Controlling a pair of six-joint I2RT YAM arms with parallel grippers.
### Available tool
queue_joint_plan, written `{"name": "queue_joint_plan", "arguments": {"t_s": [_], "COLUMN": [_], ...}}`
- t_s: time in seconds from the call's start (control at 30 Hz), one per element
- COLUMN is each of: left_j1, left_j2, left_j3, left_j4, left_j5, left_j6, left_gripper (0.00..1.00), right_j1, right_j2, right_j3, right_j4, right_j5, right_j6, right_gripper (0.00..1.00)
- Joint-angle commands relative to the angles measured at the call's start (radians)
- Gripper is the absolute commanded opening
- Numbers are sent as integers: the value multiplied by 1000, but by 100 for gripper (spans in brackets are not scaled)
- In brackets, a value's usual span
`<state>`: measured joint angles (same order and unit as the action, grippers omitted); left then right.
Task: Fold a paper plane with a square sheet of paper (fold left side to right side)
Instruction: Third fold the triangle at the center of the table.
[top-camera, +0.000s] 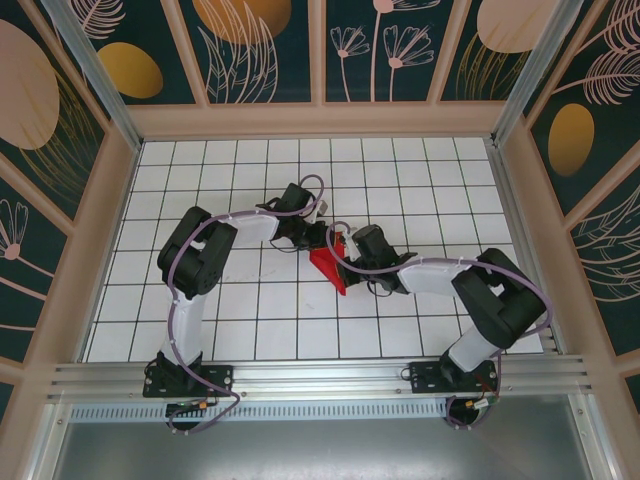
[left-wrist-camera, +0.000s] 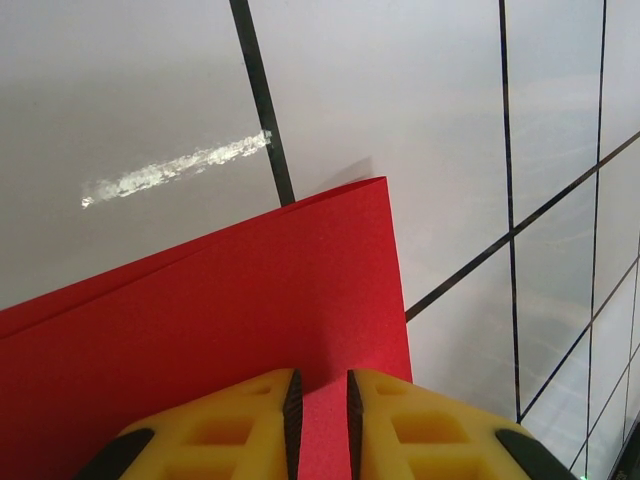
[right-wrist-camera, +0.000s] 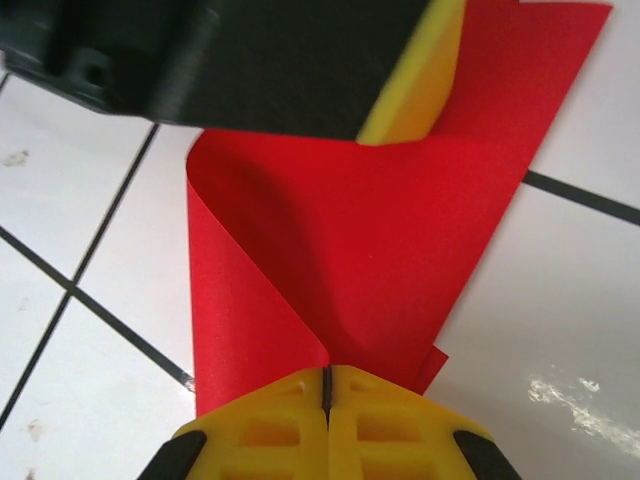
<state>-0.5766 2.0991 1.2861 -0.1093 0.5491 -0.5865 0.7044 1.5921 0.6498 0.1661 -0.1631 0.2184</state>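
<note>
One white gridded desk (top-camera: 250, 310) carries the square sheet of paper (top-camera: 328, 268) at its middle, curled over on itself and partly lifted. Right hand (right-wrist-camera: 327, 385): clenched on the sheet's edge. Left hand (left-wrist-camera: 320, 400): fingers a slit apart against the red sheet; whether it grips, cannot tell.

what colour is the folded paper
Bright red, thin folded sheet of paper; clearest in the right wrist view.
</note>
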Motion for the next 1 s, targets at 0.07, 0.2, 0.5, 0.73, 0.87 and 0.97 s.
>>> {"name": "queue_joint_plan", "arguments": {"t_s": [0.07,0.2,0.5,0.73,0.87,0.97], "left_j1": [-17,-17,-17,-17,-18,-19], "left_j2": [61,61,64,67,65,66], "left_j3": [-7,-8,-10,-16,-19,-22], "left_j4": [-50,-49,-47,-40,-38,-36], "left_j5": [-38,-38,-39,-37,-37,-38], "left_j6": [27,26,25,24,22,22], "left_gripper": [23,23,22,22,22,22], "right_j1": [-10,-11,-19,-22,-23,-22], "right_j2": [26,37,68,71,75,73], "right_j3": [32,43,62,63,70,71], "right_j4": [-3,0,-15,-5,-3,-2], "right_j5": [-16,-14,3,8,9,1], "right_j6": [26,27,30,42,43,41], "right_gripper": [0,0,0,0,0,0]}}
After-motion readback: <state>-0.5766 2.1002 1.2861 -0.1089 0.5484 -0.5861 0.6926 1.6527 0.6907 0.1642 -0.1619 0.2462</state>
